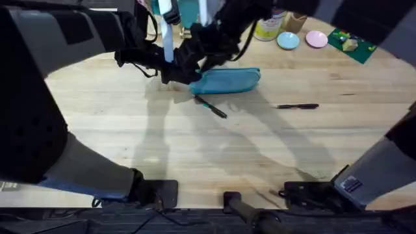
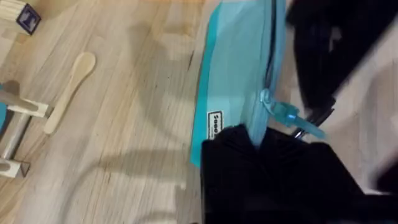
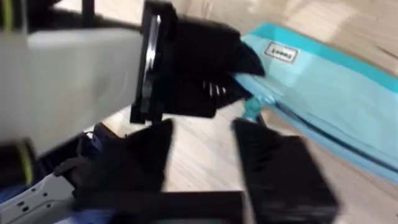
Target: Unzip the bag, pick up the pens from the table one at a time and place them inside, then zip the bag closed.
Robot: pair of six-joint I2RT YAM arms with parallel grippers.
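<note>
Two grippers at bag's left end

Bag (image 1: 229,80): upper centre of table (image 1: 195,149), lying flat, zipper open along most of its length.
Left gripper (image 1: 170,73): pinching bag's left end.
Right gripper (image 3: 202,134): fingers spread, just beside zipper pull (image 2: 283,114).
Pens: one (image 1: 210,106) below bag, another (image 1: 298,106) further right.

Light wooden table (image 1: 162,149), turquoise bag (image 1: 229,82), 2 pens (image 1: 210,106) (image 1: 298,106), wooden spoon (image 2: 69,91)
</note>
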